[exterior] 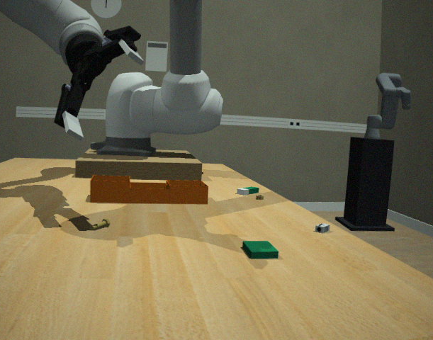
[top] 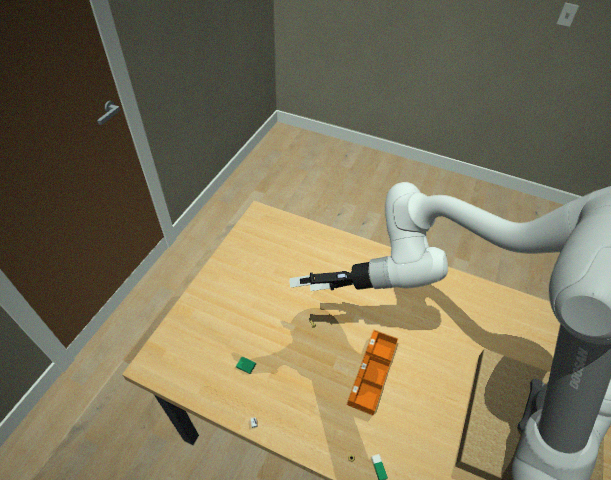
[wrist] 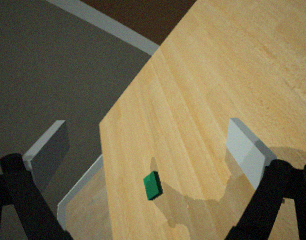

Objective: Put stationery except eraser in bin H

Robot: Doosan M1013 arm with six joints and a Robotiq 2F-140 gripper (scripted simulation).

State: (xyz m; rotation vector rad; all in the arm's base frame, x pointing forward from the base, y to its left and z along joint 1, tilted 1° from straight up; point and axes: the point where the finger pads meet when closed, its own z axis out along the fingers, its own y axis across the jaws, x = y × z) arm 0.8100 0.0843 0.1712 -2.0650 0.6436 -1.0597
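Note:
My gripper (top: 305,282) is open and empty, held high above the middle of the table; it also shows in the exterior view (exterior: 101,88) and the wrist view (wrist: 145,150). An orange row of three bins (top: 372,372) stands flat to its right, with small white labels too small to read. A flat green pad (top: 245,365) lies near the table's left edge, seen below my fingers in the wrist view (wrist: 152,185). A small white and grey piece (top: 253,422) lies near the front edge. A green and white eraser (top: 379,466) lies near the front edge.
A brass bolt (top: 311,322) lies in the arm's shadow under the gripper. A small nut (top: 351,457) sits next to the eraser. The arm's raised wooden base (exterior: 138,166) is behind the bins. A black pedestal (exterior: 368,183) stands off the table.

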